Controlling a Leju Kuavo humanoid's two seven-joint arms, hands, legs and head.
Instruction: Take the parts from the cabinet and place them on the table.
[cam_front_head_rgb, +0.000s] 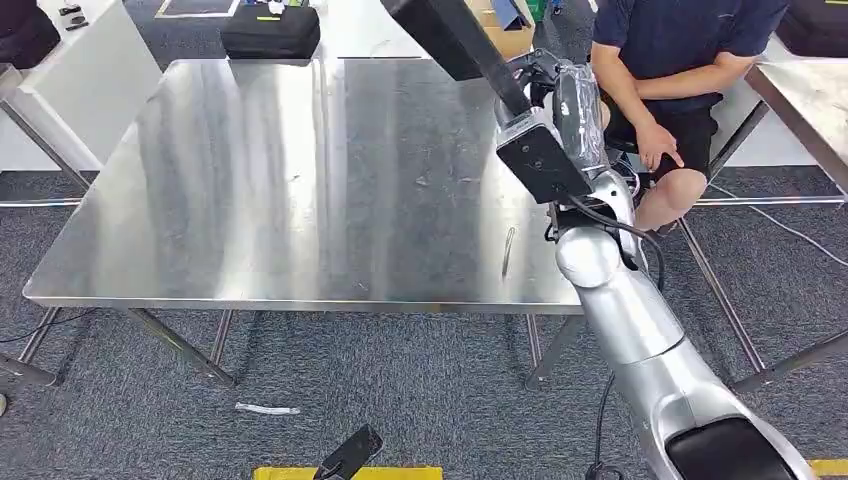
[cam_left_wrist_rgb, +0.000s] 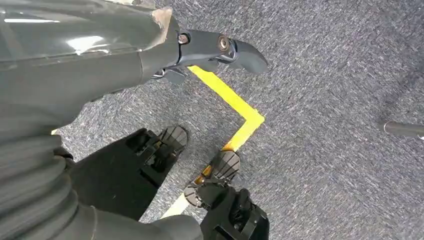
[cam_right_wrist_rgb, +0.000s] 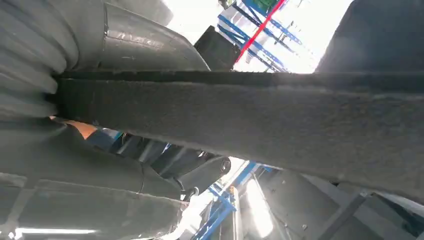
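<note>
Right hand (cam_right_wrist_rgb: 125, 165) raised over the table (cam_front_head_rgb: 300, 180), gripping a dark part (cam_right_wrist_rgb: 240, 115).

Two steel tables (cam_front_head_rgb: 300, 180), one long dark part (cam_front_head_rgb: 455, 35) raised above one of them, one black case (cam_front_head_rgb: 270, 32), one seated person (cam_front_head_rgb: 680, 60), two robot hands, right hand (cam_front_head_rgb: 545, 85), left hand (cam_left_wrist_rgb: 150, 165), one yellow floor tape line (cam_left_wrist_rgb: 235, 107).

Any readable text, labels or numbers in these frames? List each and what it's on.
None legible.
Black case at the table's far edge: a small yellow-green tag on top, too small to read.
Long dark part held in the right hand: plain surface, no marking.
Yellow floor tape: a plain line, no lettering.
Steel table: no print.
</note>
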